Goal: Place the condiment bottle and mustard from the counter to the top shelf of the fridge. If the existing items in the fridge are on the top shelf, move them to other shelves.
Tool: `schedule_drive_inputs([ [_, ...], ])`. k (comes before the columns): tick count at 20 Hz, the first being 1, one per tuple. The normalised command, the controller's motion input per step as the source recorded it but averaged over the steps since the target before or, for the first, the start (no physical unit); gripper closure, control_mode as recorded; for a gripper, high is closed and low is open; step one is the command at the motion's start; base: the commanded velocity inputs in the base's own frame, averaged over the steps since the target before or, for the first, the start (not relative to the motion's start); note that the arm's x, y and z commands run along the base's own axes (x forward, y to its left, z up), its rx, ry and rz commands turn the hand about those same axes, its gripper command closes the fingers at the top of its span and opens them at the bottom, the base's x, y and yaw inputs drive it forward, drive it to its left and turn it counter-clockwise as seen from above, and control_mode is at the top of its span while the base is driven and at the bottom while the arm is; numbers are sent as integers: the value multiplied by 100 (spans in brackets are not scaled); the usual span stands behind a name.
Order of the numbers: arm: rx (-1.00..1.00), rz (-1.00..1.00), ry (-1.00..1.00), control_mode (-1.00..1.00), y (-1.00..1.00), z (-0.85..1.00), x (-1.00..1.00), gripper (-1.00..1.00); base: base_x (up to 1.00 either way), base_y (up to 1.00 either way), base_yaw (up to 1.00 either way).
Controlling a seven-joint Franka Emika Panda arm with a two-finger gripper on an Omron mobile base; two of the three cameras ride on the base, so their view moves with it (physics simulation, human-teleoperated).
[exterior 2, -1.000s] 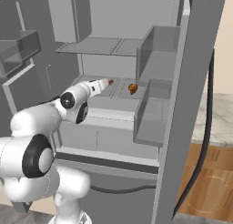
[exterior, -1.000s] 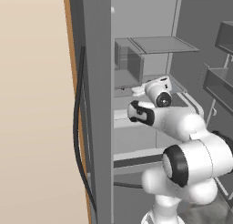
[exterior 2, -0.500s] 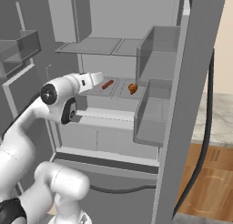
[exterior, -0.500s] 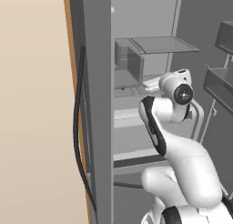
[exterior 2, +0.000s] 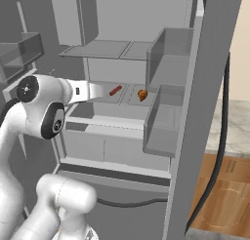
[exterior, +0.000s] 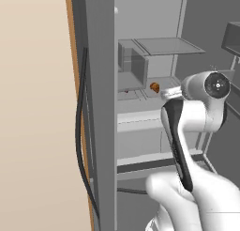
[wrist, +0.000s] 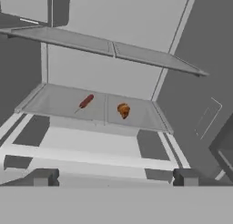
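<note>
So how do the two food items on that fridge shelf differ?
The red item is long, thin and lies flat at an angle; the orange item is short, rounded and lumpy. The red one sits on the left shelf panel in the hand view, the orange on the right. Both rest on the same shelf, apart.

The robot arm (exterior: pixel 197 117) is glossy white with rounded, bulbous links, dark grey round joint caps, a black stripe along one link, and two small dark fingertips (wrist: pixel 43 176).
</note>
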Motion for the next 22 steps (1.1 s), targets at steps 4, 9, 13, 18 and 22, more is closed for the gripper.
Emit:
schedule_drive_inputs([
  [4, 31, -5, 35, -100, 0, 0, -100, -100, 0, 0, 0],
  [9, 37, -8, 23, -100, 0, 0, -93, -100, 0, 0, 0],
  [13, 4, -4, 8, -100, 4, 0, -30, -100, 0, 0, 0],
  [18, -14, -4, 8, -100, 3, 0, -11, -100, 0, 0, 0],
  [22, -18, -12, 0, -100, 7, 0, -16, -100, 0, 0, 0],
])
